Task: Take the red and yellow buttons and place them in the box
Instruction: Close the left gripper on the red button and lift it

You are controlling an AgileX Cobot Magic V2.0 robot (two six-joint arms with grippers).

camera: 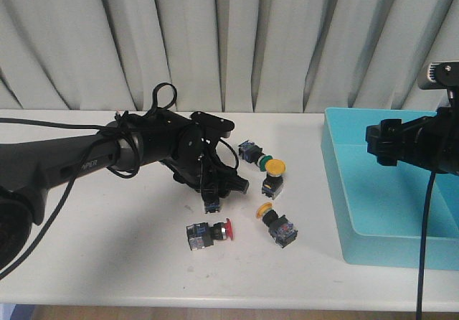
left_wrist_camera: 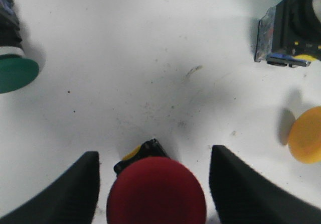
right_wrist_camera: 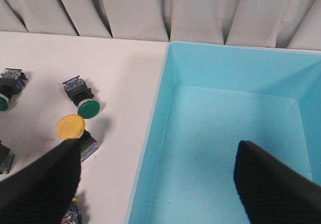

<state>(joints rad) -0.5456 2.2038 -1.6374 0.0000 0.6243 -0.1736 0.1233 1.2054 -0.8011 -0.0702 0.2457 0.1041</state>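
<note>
The left end effector point(left_wrist_camera: 153, 184) hung low over the tabletop point(camera: 107, 219), its fingers apart on either side of a red button point(left_wrist_camera: 156, 191) but not visibly touching it. If they closed off-centre on the round cap, the button could squirt out or tip over. Another red button point(camera: 209, 233) lay nearer, two yellow buttons point(camera: 275, 176) to its right. The right end effector point(right_wrist_camera: 155, 184) hovered over the blue box point(camera: 373, 212), fingers apart and holding nothing; no buttons showed inside the box.
</note>
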